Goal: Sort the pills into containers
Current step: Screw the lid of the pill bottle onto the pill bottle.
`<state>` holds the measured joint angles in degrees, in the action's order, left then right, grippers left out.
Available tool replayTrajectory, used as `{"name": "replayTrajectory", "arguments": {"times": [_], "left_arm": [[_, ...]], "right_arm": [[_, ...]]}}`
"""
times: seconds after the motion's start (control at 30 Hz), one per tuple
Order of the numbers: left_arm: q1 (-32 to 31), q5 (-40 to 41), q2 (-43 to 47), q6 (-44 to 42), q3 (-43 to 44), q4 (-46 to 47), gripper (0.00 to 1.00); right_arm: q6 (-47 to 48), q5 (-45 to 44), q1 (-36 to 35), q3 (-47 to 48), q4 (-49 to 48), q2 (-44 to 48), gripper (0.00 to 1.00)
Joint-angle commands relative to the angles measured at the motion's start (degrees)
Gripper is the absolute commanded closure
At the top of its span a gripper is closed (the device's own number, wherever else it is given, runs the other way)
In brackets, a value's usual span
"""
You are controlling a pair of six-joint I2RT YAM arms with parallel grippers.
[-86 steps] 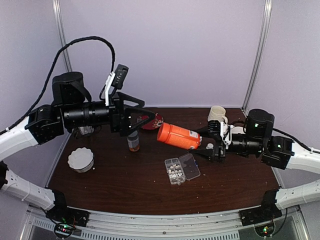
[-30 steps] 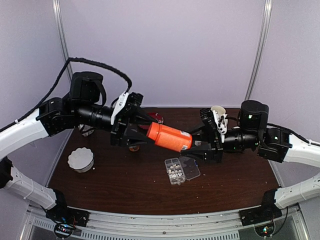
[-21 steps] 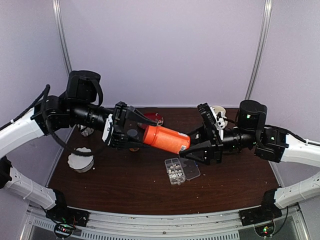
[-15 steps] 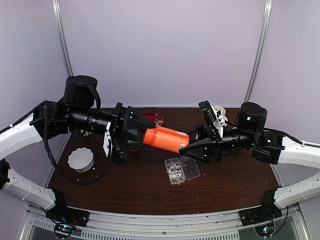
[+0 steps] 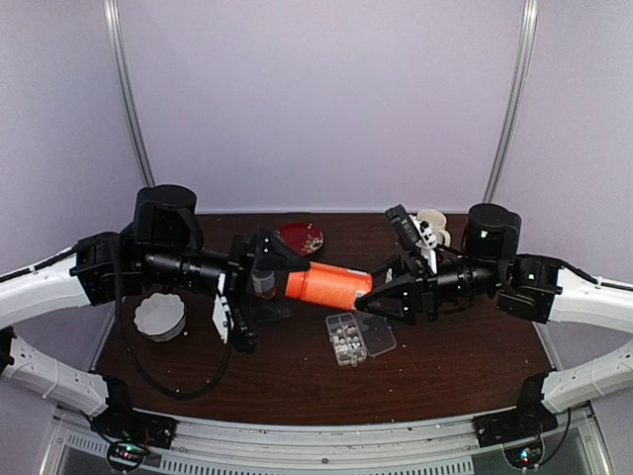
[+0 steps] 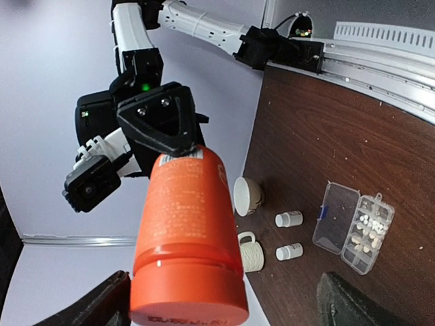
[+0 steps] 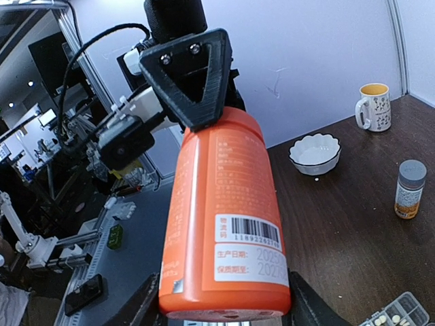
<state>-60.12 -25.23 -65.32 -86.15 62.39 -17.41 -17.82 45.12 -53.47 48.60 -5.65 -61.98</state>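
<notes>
L claw [image 6: 228,302] is spread wide: its two fingers [image 6: 102,307] are cut off at the bottom corners of the L wrist view, either side of the orange bottle's [image 5: 328,285] cap end and clear of it. R claw [image 7: 224,309] is clamped on the other end of that bottle, the end w/ the barcode label; only slivers of its fingers show at the frame's lower edge. Bottle hangs roughly level above the table [image 5: 297,381], btwn both arms. Can't tell if the cap is on tight. Pills [image 5: 344,340] lie as a pale cluster in the cells of the clear organizer box [image 5: 336,322], which sits on the table just below the bottle, lid [image 5: 377,330] flipped open to its right. In the R wrist view only a corner of the box shows. Grey-capped bottle [image 7: 408,189] is mostly hidden behind the L claw from above. Also around: white bowl [image 5: 160,315], red plate [image 5: 300,237], mug [image 5: 430,223], two small white bottles [image 6: 289,219].
</notes>
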Motion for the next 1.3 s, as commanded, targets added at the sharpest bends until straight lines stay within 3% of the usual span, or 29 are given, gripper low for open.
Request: {"name": "replayTrajectory", "arguments": {"times": [0.0,0.17,0.3,0.47,0.57,0.67,0.83,0.93,1.27], "left_arm": [[-0.34,-0.65,3.82,22.20,-2.70,9.55,0.02],[-0.35,4.34,6.71,57.90,-3.44,17.04,0.03],[-0.34,16.60,6.43,88.39,3.65,9.55,0.02],[0.81,14.83,4.96,111.42,7.39,4.47,0.02],[3.28,9.62,4.21,123.08,7.11,3.23,0.02],[3.69,6.84,3.80,130.47,6.65,3.32,0.03],[3.69,5.72,1.93,135.76,8.45,-0.06,0.05],[3.69,3.59,1.16,137.20,8.07,1.44,0.12],[3.76,-0.37,-1.78,138.04,8.37,1.83,0.10]], "right_arm": [[7.21,-2.09,0.47,2.56,4.12,2.05,1.00],[17.92,-5.91,0.48,1.26,6.41,3.22,1.00],[25.31,-6.69,0.44,0.14,4.57,3.82,1.00],[33.25,-11.32,0.14,-3.84,-2.53,6.65,1.00],[39.14,-15.56,-0.72,-4.15,-3.29,7.13,1.00],[44.36,-19.43,-2.51,-3.66,-3.36,6.52,1.00],[47.81,-22.76,-4.87,-2.14,-4.76,4.90,1.00],[48.48,-23.66,-5.85,-0.70,-4.98,3.64,1.00],[48.41,-24.30,-6.87,-0.42,-7.77,2.13,1.00]]}}
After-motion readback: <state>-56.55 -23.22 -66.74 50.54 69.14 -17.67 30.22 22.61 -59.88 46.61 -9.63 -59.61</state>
